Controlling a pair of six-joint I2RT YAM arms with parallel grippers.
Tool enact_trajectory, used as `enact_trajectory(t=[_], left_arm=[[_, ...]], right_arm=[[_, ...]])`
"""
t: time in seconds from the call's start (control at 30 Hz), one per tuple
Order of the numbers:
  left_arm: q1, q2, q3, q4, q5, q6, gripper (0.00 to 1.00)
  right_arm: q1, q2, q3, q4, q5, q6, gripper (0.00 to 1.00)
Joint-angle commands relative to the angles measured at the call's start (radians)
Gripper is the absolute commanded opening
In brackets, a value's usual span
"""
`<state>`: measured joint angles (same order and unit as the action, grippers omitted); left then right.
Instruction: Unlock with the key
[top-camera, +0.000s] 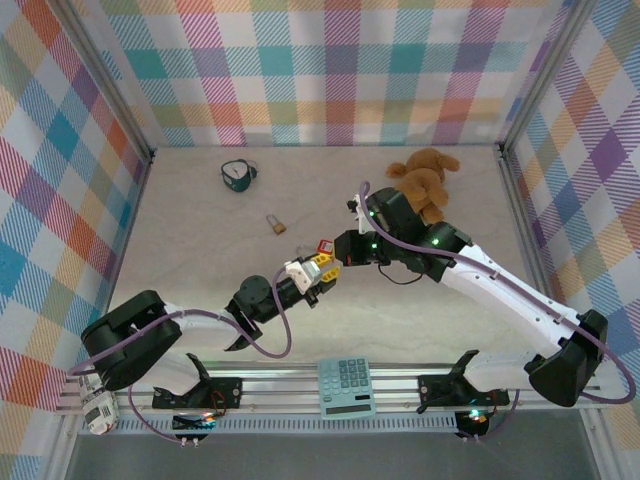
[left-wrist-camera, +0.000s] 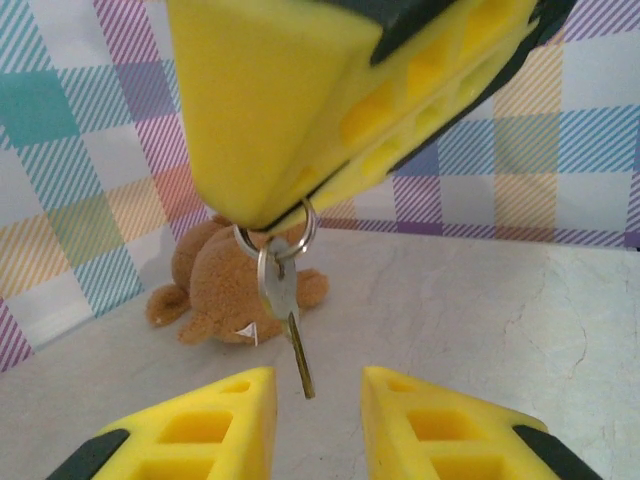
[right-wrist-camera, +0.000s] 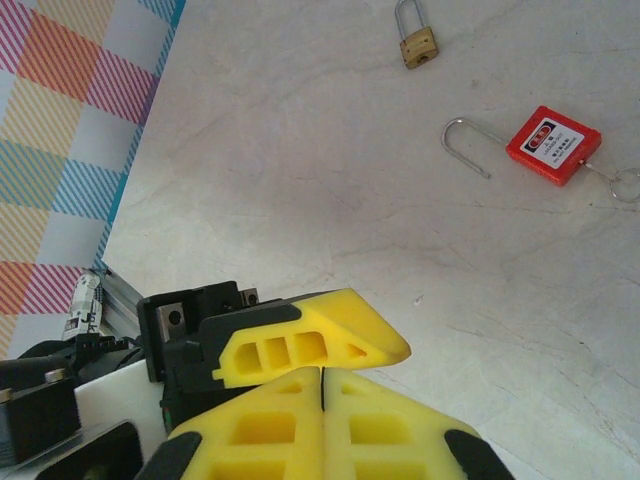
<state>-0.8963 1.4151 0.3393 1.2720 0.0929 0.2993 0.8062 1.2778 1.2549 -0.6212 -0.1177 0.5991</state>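
A teddy bear (top-camera: 428, 180) lies far right on the table (top-camera: 200, 260), a calculator (top-camera: 346, 386) at its near edge.

Key (left-wrist-camera: 283, 300) on ring (left-wrist-camera: 300, 232) under clamped right fingers (left-wrist-camera: 300, 100)

The left arm (top-camera: 250, 298) and right arm (top-camera: 500, 275) are formed of black joints, white links and purple cables (top-camera: 362, 190). Yellow fingers (left-wrist-camera: 200, 430) are pierced with holes.

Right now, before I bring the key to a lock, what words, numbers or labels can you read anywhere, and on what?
Nothing is sharp enough to quote.
Label on the red padlock: white with red marks, too blurred to read.
Buttons of the calculator: too small to read.
On the key and the brass padlock: no legible marking.
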Motion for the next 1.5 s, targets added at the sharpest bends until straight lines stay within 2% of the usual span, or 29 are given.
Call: enact_trajectory(t=[0.0, 0.07, 0.4, 0.73, 1.0, 1.47], left_arm=[[-0.009, -0.03, 0.014, 0.064, 0.019, -0.019, 0.29], [-0.008, -0.031, 0.013, 0.064, 0.021, -0.019, 0.28], [-0.009, -0.04, 0.005, 0.064, 0.021, -0.025, 0.12], [-0.009, -0.054, 0.001, 0.06, 0.01, -0.013, 0.01], [-0.009, -0.09, -0.017, 0.008, 0.006, 0.013, 0.0], [-0.009, -0.165, -0.019, -0.097, 0.001, 0.043, 0.0]], right_arm=[[0.007, 0.008, -0.009, 0.022, -0.011, 0.014, 0.05], [0.008, 0.009, -0.011, 0.024, -0.013, 0.016, 0.05], [0.007, 0.003, -0.013, 0.025, -0.01, 0.014, 0.04], [0.007, -0.001, -0.011, 0.018, 0.006, 0.01, 0.04], [0.003, -0.013, -0.02, 0.01, 0.085, 0.001, 0.02], [-0.016, 0.028, 0.006, -0.013, 0.092, -0.021, 0.01]])
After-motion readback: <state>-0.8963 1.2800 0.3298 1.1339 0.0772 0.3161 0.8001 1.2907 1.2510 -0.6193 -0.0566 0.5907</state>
